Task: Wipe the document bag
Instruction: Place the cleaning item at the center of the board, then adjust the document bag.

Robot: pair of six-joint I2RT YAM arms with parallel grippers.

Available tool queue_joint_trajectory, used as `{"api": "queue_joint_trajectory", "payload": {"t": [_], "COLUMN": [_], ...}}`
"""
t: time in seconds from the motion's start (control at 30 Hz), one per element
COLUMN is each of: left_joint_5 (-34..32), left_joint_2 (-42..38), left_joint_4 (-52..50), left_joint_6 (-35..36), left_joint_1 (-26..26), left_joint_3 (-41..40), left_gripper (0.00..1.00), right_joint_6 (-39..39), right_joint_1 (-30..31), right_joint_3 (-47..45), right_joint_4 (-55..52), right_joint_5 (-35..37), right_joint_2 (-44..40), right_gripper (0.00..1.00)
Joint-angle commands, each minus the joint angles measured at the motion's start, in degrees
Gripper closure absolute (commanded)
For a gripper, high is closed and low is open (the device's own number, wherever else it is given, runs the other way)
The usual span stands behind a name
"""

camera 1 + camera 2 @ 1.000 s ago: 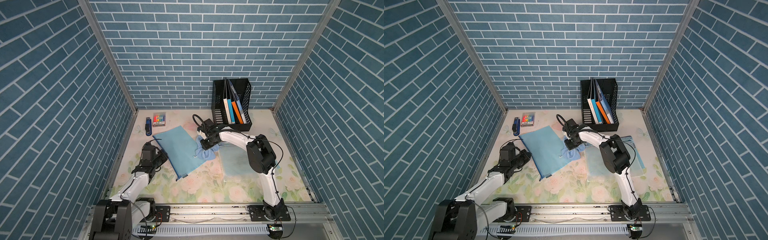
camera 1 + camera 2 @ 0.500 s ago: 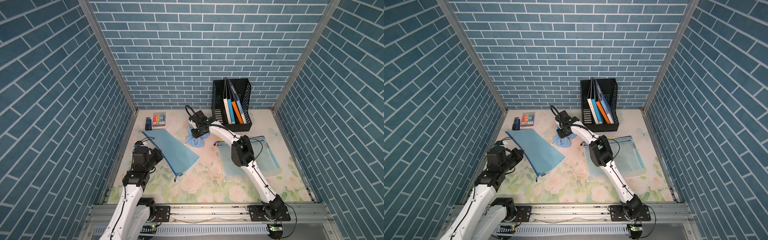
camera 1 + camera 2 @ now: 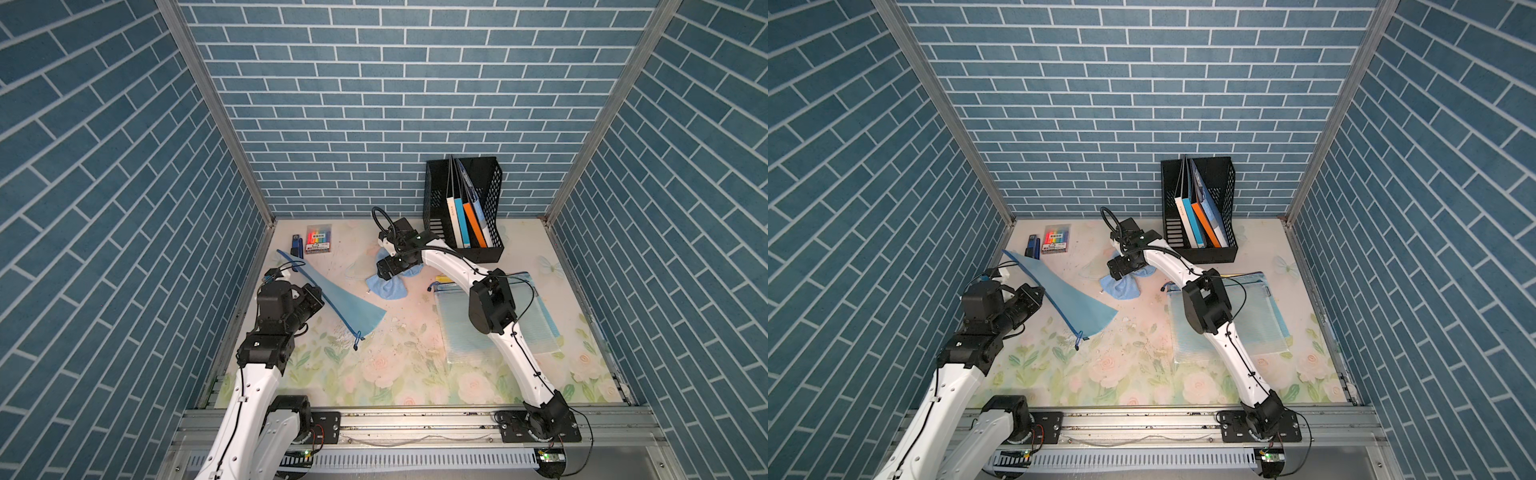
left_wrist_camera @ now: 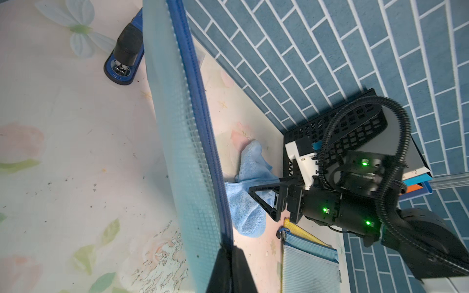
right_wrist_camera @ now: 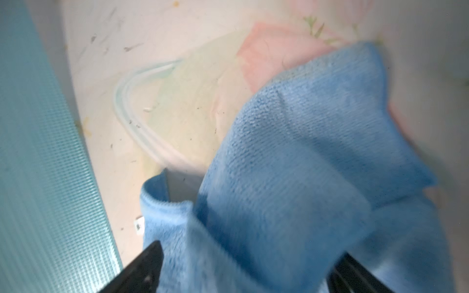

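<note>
**Desk:** Where does the wipe stand?

**Floor:** Nearest the rail, the left gripper (image 3: 318, 293) is clamped on the bag (image 3: 345, 301), holding it tilted up on edge by the left wall. Farther in, the cloth (image 3: 388, 287) lies crumpled on the table (image 3: 395, 374), apart from the bag. The right gripper (image 3: 385, 271) hangs over it with its jaws spread wide, gripping nothing.

**Desk:** So what is left to do?

**Floor:** By my reading, no stroke is under way, since nothing touches the bag's face. The cloth would have to be taken up and brought across. Whether the bag is clean the pictures don't settle.

**Desk:** Do the views differ?

**Floor:** Both top views take in a second bag (image 3: 1229, 316) lying flat under the right arm, with pens (image 3: 318, 239) and a rack (image 3: 465, 208) at the back. The left wrist view shows the bag's zip edge and mesh weave, and a stapler (image 4: 124, 61) behind it. The right wrist view shows the cloth between parted fingers (image 5: 149, 261), though blurred.
</note>
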Motion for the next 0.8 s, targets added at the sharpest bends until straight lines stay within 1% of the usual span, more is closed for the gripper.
{"api": "queue_joint_trajectory", "payload": {"t": [0.0,0.1,0.23,0.3,0.33,0.43,0.47,0.5,0.57,0.67,0.77], "left_joint_5": [2.1,1.7,1.2,0.9,0.6,0.2,-0.9,-2.2,-6.7,-13.8,-22.0], "left_joint_2": [0.3,0.2,0.0,-0.4,-0.5,-2.0,-2.8,-3.6,-5.5,-6.5,-6.2], "left_joint_4": [3.0,3.9,3.8,3.9,4.2,6.1,6.3,6.5,6.4,5.6,6.6], "left_joint_6": [-1.6,-2.6,-3.7,-4.7,-5.7,-10.6,-12.8,-14.6,-18.4,-24.5,-29.1], "left_joint_1": [-0.9,-2.3,-3.4,-4.1,-4.7,-7.1,-8.3,-9.8,-14.4,-22.1,-29.9], "left_joint_3": [1.7,1.7,2.8,3.4,3.4,1.6,0.9,0.4,-0.4,-0.9,-1.0], "left_gripper": [1.0,1.0,1.0,1.0,1.0,1.0,1.0,1.0,1.0,1.0,1.0], "right_joint_6": [-1.9,-2.5,-3.5,-4.0,-4.4,-5.1,-5.1,-5.0,-4.9,-6.3,-6.9], "right_joint_1": [-0.2,-0.2,-0.2,-0.2,-0.3,-1.0,-1.7,-2.5,-3.9,-5.1,-4.8], "right_joint_3": [-1.7,-3.9,-5.4,-10.5,-14.2,-23.9,-26.7,-28.6,-31.6,-36.8,-47.4], "right_joint_4": [2.9,5.3,4.7,6.3,7.5,9.3,9.5,9.2,7.8,6.2,9.8], "right_joint_5": [-0.4,-0.6,-0.7,-1.4,-1.5,-0.4,-0.1,0.1,-0.1,-5.1,-11.4], "right_joint_2": [-7.5,-10.1,-12.7,-16.2,-19.9,-27.6,-30.1,-31.9,-35.9,-42.5,-51.2], "right_gripper": [0.0,0.01,0.01,0.0,0.01,0.02,0.03,0.04,0.04,0.05,0.06]}}
